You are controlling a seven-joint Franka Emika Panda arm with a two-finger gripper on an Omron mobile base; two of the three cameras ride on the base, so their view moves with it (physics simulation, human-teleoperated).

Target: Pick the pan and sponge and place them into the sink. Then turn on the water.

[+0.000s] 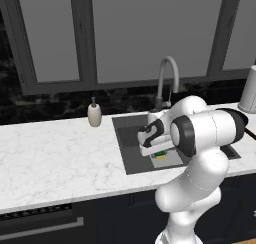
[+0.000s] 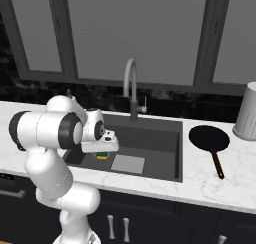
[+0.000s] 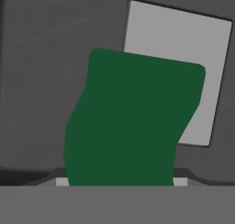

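The green-topped, yellow-bottomed sponge [image 1: 160, 155] [image 2: 102, 155] hangs just under my hand, low inside the dark grey sink [image 1: 131, 138] [image 2: 156, 138]. My gripper [image 1: 158, 151] [image 2: 102, 152] is shut on it. In the hand view the sponge's green face [image 3: 131, 122] hides my fingertips and overlaps the light grey square patch [image 3: 183, 53] on the sink floor. The black pan [image 2: 209, 137] lies on the counter right of the sink, its thin handle pointing toward the front edge. The arched faucet [image 1: 168, 75] [image 2: 130, 85] stands behind the basin, and no water stream shows.
A white soap dispenser [image 1: 94, 114] stands on the marble counter left of the sink. A tall grey ribbed container [image 2: 247, 113] [image 1: 248, 90] sits at the far right by the wall. My own arm's elbow bulks over the sink's front rim.
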